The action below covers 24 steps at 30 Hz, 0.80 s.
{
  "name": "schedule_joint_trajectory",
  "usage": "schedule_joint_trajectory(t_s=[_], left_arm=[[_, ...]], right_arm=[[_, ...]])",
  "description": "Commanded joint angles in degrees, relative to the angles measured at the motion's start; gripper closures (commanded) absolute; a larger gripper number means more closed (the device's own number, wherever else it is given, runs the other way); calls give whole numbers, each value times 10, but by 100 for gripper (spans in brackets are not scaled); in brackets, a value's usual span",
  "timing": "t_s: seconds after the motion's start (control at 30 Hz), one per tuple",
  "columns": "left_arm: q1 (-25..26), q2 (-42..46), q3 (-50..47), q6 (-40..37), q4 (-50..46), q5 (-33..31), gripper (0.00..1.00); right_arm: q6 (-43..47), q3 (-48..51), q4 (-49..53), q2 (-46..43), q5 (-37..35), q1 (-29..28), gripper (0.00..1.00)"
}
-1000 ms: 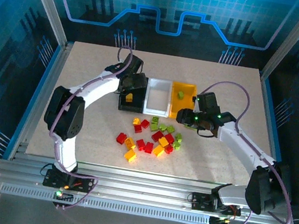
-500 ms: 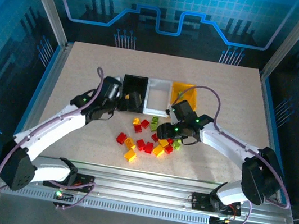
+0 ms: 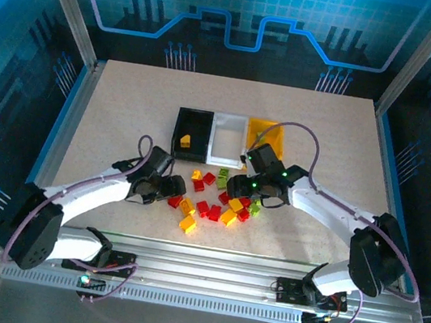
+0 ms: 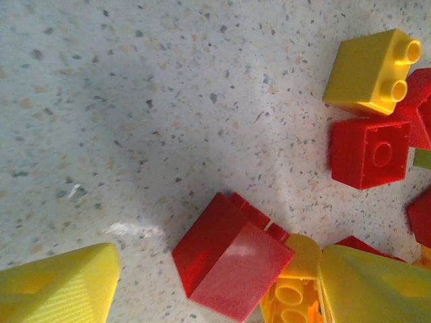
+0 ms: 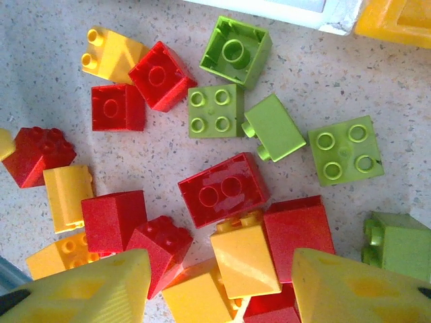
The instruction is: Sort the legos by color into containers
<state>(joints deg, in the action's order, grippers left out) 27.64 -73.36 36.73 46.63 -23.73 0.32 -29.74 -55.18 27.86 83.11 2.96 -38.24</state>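
Left gripper is open, one finger on each side of a red brick but not squeezing it. There's a gap on its left side, and an orange brick is tucked against the right finger. Right gripper is open too and holding nothing, right over the pile. Greens are further ahead, with the white bin and yellow bin just past them.

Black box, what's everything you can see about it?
The black bin is a small rectangular open-top box that looks like dark plastic. It stands upright on the speckled table, leftmost in a row of three in the top view, one long side against the white bin. One yellow-orange brick lies inside.
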Motion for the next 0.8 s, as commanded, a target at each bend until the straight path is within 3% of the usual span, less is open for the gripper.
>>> schedule_joint_trajectory(t_s=[0.0,0.1,0.4,0.77], left_arm=[[8,-28,1,5,44,23,19],[19,-50,5,6,54,21,22],[37,-75,11,-15,-2,-11,44],[38,8,37,-37,-59,-64,61]], right_arm=[[-8,21,-5,-26,-11,4,41],[-7,32,-7,-37,-11,10,41],[-8,45,-12,-56,-7,31,41],[-15,63,-16,-72,-11,42,41]])
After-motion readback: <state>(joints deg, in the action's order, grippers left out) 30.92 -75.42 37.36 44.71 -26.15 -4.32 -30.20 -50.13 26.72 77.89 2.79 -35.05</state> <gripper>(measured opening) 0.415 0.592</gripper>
